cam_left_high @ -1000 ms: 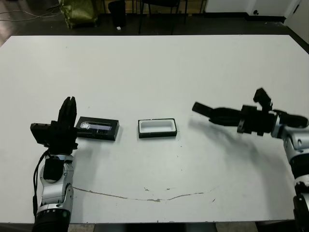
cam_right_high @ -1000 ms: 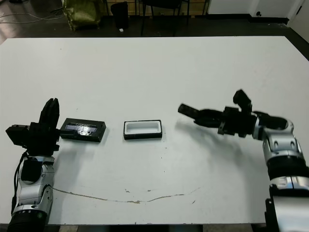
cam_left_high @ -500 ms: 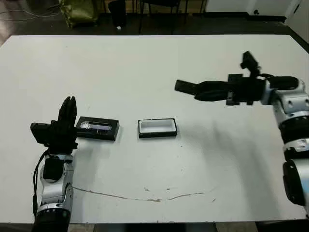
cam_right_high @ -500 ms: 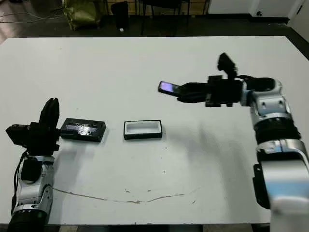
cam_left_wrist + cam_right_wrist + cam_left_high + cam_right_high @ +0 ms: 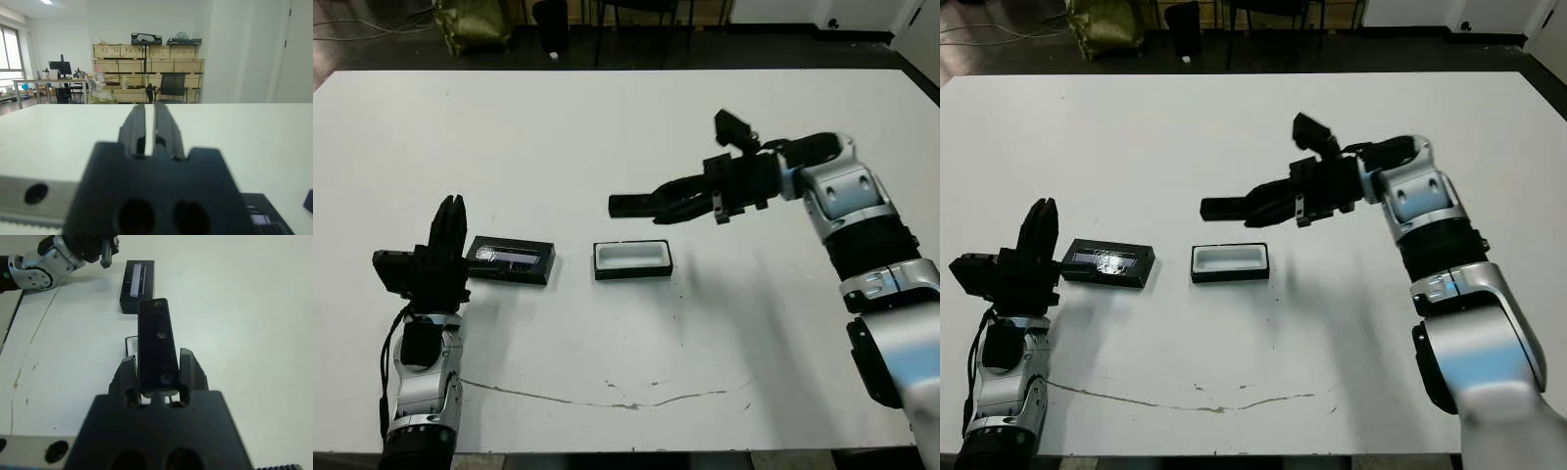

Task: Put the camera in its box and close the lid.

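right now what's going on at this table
The right hand is clamped on the camera and holds it in the air above the table, near the open box, which shows its white lining with nothing in it. The lid lies flat on the table beside the box, on its left. The left hand is shut, holds nothing and points up next to the lid.

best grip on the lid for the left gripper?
Take the lid across its short width, mid-length, coming straight down from above. It lies flat on the table, long axis running left-right, so its two long edges offer the closer parallel faces. The left gripper stands just beside its left end, fingers nearly together.
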